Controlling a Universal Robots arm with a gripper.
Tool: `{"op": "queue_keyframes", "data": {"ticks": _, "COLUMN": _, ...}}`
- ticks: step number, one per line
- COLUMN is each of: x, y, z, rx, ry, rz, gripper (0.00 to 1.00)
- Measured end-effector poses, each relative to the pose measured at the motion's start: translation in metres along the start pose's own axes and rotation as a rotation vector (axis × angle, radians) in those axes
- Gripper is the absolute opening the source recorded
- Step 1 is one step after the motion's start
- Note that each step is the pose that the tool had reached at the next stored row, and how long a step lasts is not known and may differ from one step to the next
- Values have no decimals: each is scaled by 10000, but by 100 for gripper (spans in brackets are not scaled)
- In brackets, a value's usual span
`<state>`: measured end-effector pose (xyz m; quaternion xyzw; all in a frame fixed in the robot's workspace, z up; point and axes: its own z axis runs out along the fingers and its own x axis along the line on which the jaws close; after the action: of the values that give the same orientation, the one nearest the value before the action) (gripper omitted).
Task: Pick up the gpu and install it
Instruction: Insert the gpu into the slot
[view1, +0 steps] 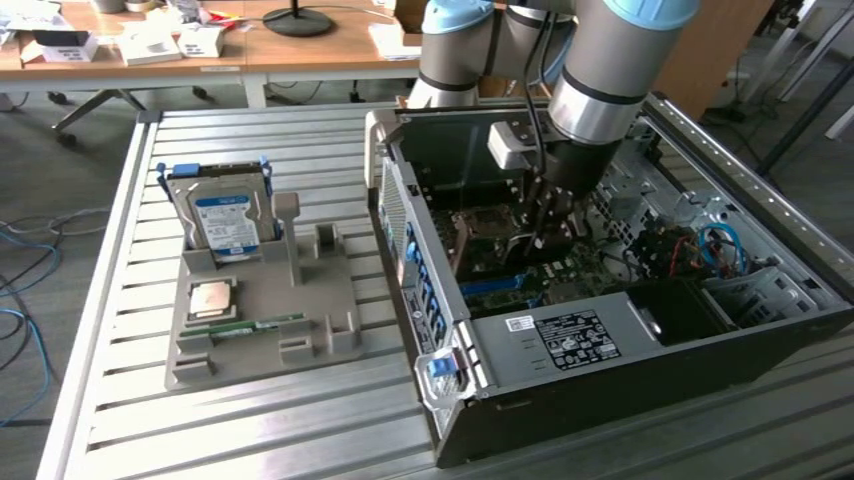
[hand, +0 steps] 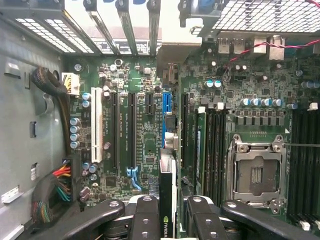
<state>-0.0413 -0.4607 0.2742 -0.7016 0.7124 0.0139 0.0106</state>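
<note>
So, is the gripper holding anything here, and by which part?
Yes: the thin, flat, dark gpu card, seen edge-on, clamped along its upper edge between the fingers of the gripper.

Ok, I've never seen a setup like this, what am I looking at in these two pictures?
A robot arm reaches down into an open computer case on a slatted metal table. One picture is from a camera off the arm; the other from a camera on its wrist, looking at the motherboard. The tool grips the gpu, seen edge-on over the board. Beside the case, a grey tray holds a hard drive, a chip and a memory stick.
</note>
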Motion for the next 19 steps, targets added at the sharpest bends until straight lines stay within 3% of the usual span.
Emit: {"op": "queue_keyframes", "data": {"ticks": 19, "x": 3, "y": 81, "z": 52, "rx": 1, "ry": -4, "rz": -1, "gripper": 26}}
